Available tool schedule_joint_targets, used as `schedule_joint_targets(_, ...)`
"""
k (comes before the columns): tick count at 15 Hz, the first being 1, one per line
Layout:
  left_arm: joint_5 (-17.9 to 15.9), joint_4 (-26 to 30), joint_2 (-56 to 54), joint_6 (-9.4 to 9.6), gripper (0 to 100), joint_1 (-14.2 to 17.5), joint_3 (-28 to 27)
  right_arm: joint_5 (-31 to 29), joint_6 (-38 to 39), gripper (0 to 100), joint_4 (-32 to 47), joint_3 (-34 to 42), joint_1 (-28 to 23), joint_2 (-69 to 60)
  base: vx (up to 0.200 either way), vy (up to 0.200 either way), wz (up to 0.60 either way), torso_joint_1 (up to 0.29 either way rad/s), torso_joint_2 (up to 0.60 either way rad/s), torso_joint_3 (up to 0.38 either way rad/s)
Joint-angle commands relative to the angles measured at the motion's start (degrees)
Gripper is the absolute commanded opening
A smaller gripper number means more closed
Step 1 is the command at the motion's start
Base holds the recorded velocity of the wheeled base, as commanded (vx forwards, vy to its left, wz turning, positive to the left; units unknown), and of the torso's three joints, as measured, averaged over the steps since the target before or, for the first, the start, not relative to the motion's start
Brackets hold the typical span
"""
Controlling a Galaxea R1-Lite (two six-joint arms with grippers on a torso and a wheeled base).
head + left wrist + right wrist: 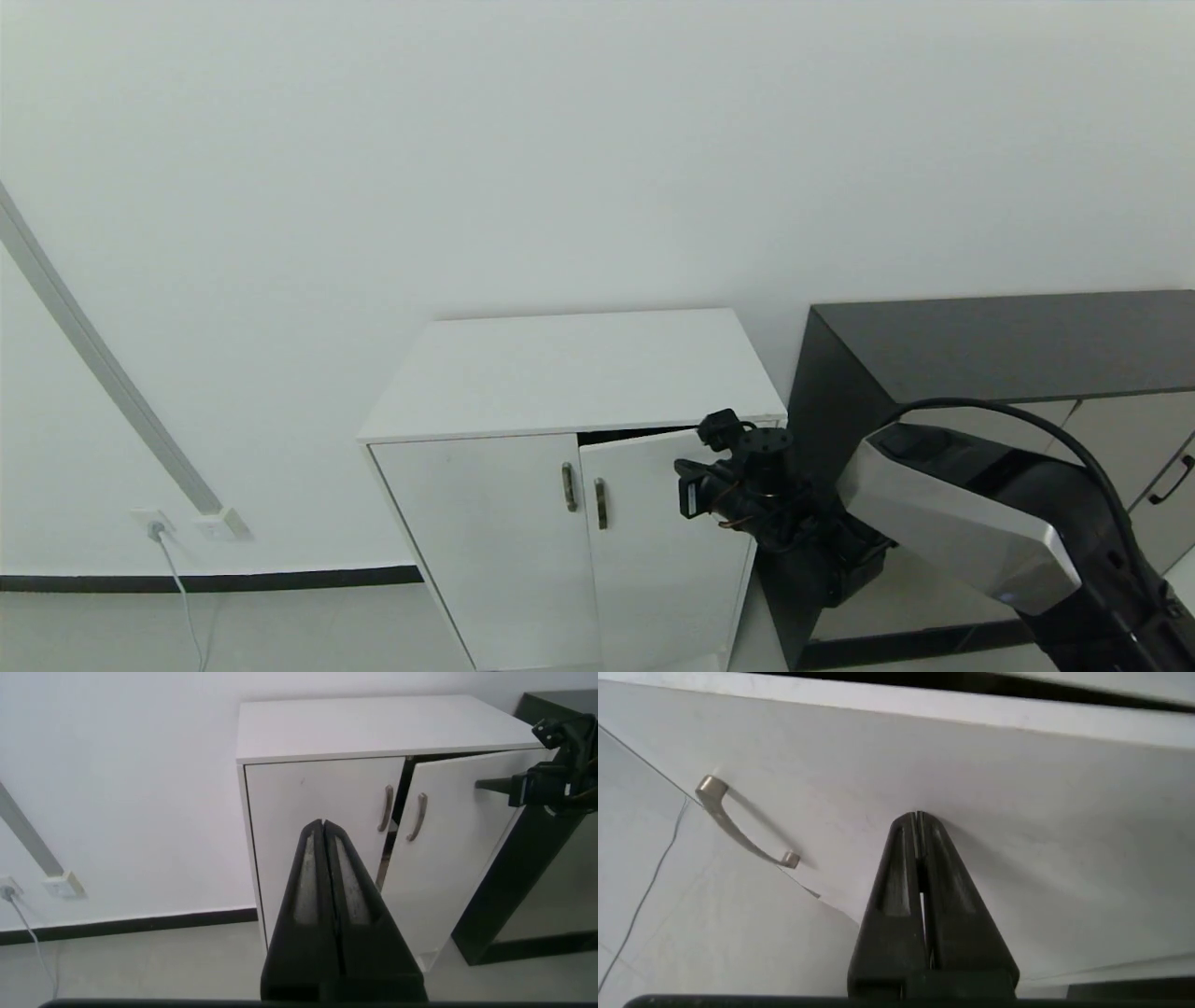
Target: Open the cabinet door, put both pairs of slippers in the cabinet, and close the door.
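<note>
Head view — cabinet right door ajar, inside dark | right pincer closed at door | left pincer closed

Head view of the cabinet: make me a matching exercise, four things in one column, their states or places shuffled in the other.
Things:
1. left door
2. right door
3. dark cabinet
4. wall socket

States or places:
A. cable plugged in
B. ajar
C. closed flush
D. right of the white cabinet

Pairs: 1-C, 2-B, 3-D, 4-A.
</note>
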Motion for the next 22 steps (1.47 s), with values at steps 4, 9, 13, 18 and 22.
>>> schedule_joint_targets(4, 0.00, 0.02, -0.01, 0.00, 0, 0.01, 0.01, -0.93, -0.01, 0, 0.95, -3.35, -0.98, 1.17, 0.000, 0.000, 0.00, 0.000, 0.00, 0.000)
schedule_joint_targets(9, 0.00, 0.02, -0.01, 0.00, 0, 0.01, 0.01, -0.93, -0.18, 0, 1.12, -4.84, -1.77, 2.05, 0.000, 0.000, 0.00, 0.000, 0.00, 0.000)
schedule_joint_targets(13, 0.00, 0.02, -0.01, 0.00, 0, 0.01, 0.01, -1.02, -0.18, 0, 0.24, -4.05, -1.50, 1.44, 0.000, 0.000, 0.00, 0.000, 0.00, 0.000)
schedule_joint_targets(18, 0.00, 0.02, -0.01, 0.00, 0, 0.01, 0.01, -0.93, -0.27, 0, -4.42, 3.77, -0.27, -3.31, 0.000, 0.000, 0.00, 0.000, 0.00, 0.000)
schedule_joint_targets(22, 0.09, 0.02, -0.01, -0.18, 0, 0.01, 0.01, -1.02, -0.09, 0, -13.03, 18.71, -0.62, -11.83, 0.000, 0.000, 0.00, 0.000, 0.00, 0.000)
